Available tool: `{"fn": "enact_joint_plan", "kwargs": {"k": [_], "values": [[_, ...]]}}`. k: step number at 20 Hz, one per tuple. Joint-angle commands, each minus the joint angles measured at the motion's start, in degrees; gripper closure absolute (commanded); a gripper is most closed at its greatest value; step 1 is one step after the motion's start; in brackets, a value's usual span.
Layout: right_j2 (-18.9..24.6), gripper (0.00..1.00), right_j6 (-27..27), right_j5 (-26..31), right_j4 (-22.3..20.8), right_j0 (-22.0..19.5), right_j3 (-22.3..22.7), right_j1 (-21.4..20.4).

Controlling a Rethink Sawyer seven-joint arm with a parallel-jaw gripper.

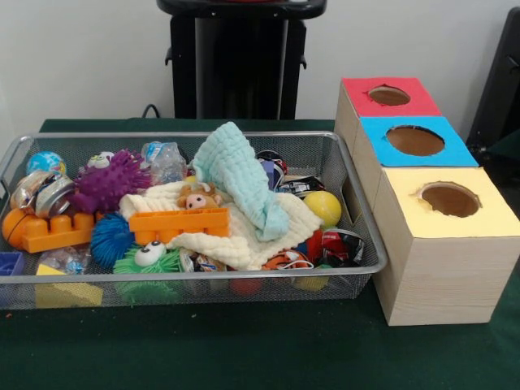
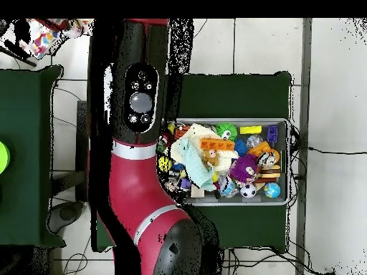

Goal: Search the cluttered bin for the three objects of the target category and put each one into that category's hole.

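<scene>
My arm (image 2: 136, 190) shows only in the overhead view, a red and black bulk lying just beside the wire basket (image 2: 287, 163). Neither view shows my gripper, which has been told to close fully, so I cannot tell whether it holds anything. In the front view the basket (image 1: 357, 213) sits on the green table (image 1: 244, 349), heaped with toys, and a pale-blue cloth (image 1: 236, 175) is draped over the middle of the heap. Left of that cloth, against the basket's far wall, lies a crinkly clear wrapper (image 1: 166, 160). Another crumpled clear wrapper (image 1: 65, 258) lies well left of the cloth in the near corner. Beneath the cloth spreads a cream cloth (image 1: 244, 231), with an orange block (image 1: 179, 223) resting on it. Right of the cloth, outside the basket, stand three boxes in a row, each with a round hole: red (image 1: 357, 93), blue (image 1: 378, 145) and yellow (image 1: 406, 213).
</scene>
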Motion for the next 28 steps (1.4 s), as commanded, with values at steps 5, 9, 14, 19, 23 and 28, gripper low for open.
{"fn": "enact_joint_plan", "kwargs": {"k": [5, 9, 14, 19, 23, 28], "values": [[8.9, 1.00, -21.5, 4.0, -8.1, -3.1, -9.9, 4.5], [4.0, 1.00, -12.9, 1.2, 3.2, -2.1, -5.7, 7.5], [0.5, 1.00, -10.7, -3.7, 7.6, -2.1, -0.4, 9.2], [0.5, 1.00, -11.1, -4.7, 7.4, -0.4, -3.0, 8.8], [3.6, 1.00, -10.8, -5.3, 3.6, 1.6, -7.2, 8.3], [9.5, 1.00, -13.3, -7.7, -4.5, 3.7, -10.3, 9.1]]}}
